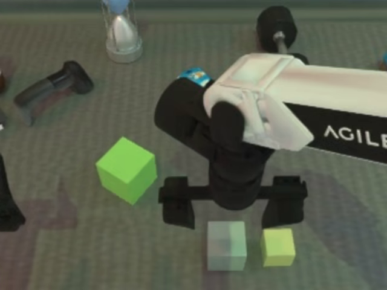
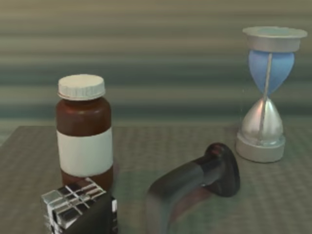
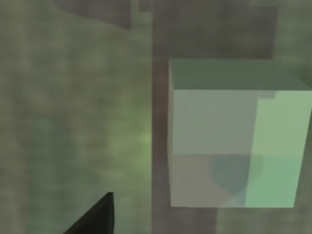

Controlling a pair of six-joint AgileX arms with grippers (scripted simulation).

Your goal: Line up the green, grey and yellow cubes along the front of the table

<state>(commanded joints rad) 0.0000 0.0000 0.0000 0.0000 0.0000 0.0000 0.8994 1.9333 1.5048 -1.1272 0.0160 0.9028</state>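
Three cubes rest on the table [image 1: 72, 254]. The large lime-green cube [image 1: 127, 169] lies left of centre. The pale grey cube [image 1: 227, 244] and the small yellow cube [image 1: 277, 247] stand side by side near the front edge, a small gap between them. My right gripper [image 1: 230, 204] hovers just behind the grey cube, open wide and holding nothing. In the right wrist view the grey cube [image 3: 234, 141] fills much of the right side of the frame, with one dark fingertip [image 3: 95, 219] beside it. My left gripper [image 1: 9, 208] is parked at the left edge.
An hourglass [image 1: 123, 33] and a dark handheld scanner [image 1: 51, 87] sit at the back left, a black dumbbell [image 1: 277, 27] at the back. The left wrist view shows a brown bottle [image 2: 84, 126] and a mirrored puzzle cube [image 2: 73, 207].
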